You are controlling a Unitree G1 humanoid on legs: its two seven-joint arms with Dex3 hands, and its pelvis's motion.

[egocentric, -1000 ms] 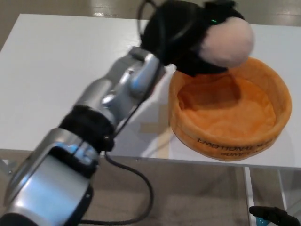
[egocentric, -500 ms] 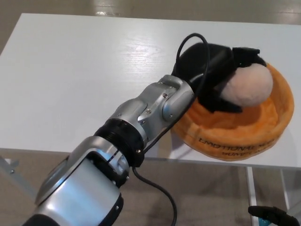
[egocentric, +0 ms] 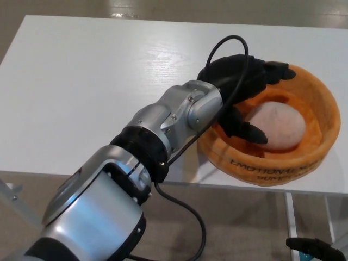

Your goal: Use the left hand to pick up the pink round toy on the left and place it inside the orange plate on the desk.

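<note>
Pink round toy: resting inside orange plate, at 3 o'clock of left hand | left hand: open, fingers spread above plate's 9 o'clock rim, gripping nothing | plate: on white surface, right portion.

Pink round toy looked fuzzy plush; orange plate soft matt fabric; desk smooth, slightly glossy white; arm casing brushed metal.

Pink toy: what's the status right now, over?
Left hand open, over the plate. Toy lying inside plate, released. Right hand partly in view. Nothing in the way.
</note>
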